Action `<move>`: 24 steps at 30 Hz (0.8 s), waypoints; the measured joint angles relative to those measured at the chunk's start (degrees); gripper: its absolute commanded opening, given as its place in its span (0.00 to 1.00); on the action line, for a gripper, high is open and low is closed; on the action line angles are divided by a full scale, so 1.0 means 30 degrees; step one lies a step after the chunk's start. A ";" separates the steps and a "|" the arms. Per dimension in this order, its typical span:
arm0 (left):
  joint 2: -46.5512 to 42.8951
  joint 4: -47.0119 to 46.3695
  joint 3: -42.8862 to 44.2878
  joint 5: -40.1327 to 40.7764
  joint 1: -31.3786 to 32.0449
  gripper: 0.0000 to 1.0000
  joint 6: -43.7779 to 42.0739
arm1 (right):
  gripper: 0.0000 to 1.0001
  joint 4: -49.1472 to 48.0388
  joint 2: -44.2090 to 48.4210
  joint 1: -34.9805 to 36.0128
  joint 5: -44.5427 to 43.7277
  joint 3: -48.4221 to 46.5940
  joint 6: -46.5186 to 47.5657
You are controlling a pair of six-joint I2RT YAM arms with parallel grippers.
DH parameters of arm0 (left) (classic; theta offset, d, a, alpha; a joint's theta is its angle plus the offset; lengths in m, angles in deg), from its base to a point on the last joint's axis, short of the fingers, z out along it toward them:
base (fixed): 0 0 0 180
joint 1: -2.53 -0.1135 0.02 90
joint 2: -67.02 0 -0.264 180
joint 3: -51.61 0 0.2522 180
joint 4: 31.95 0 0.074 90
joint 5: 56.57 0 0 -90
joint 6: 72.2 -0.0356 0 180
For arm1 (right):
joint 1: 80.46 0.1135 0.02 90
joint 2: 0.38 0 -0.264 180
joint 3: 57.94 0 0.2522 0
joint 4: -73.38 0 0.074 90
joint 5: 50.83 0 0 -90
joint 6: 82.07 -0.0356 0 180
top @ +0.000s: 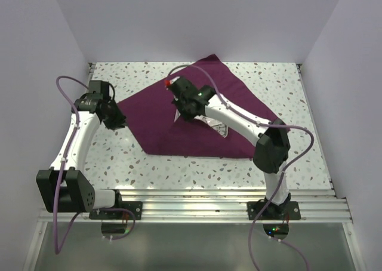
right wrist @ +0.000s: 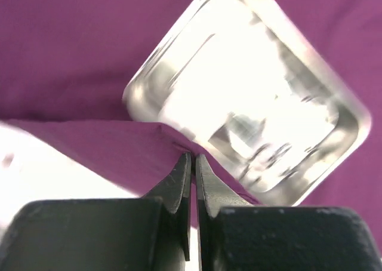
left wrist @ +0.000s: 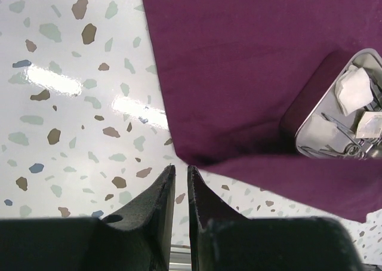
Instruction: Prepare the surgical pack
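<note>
The maroon cloth (top: 161, 131) lies spread on the speckled table, one point toward the back. The small steel tray (top: 218, 126) sits on it, partly under my right arm. My right gripper (top: 179, 111) is over the cloth's middle, shut on a raised fold of cloth (right wrist: 89, 145) just in front of the blurred tray (right wrist: 250, 98). My left gripper (left wrist: 179, 168) is at the cloth's left corner (left wrist: 239, 74), jaws nearly together with table showing between them, holding nothing. White gauze squares (left wrist: 353, 91) and silver instruments (left wrist: 343, 141) lie in the tray (left wrist: 307, 131).
The terrazzo table (top: 286, 86) is walled in white on three sides. A metal rail (top: 197, 200) with both arm bases runs along the near edge. My left gripper (top: 119, 123) shows at the cloth's left point in the top view.
</note>
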 measured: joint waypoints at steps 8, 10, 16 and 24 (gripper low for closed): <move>0.0488 -0.0066 -0.0022 0.0007 0.0000 0.17 -0.0007 | 0.00 0.0918 -0.5304 -0.3395 -0.0933 -0.7009 0.1093; 0.0758 -0.0095 -0.0022 0.0015 0.0000 0.18 -0.0015 | 0.00 0.0976 -0.6215 -0.3898 -0.0918 -0.8021 0.1173; 0.1566 -0.0160 -0.0022 0.0007 0.0000 0.17 -0.0036 | 0.00 0.1224 -0.8116 -0.5377 -0.0896 -1.0535 0.1158; 0.2783 -0.0590 -0.0022 -0.0226 0.0000 0.17 -0.0073 | 0.00 0.1013 -0.8706 -0.6870 -0.0590 -1.0936 0.1027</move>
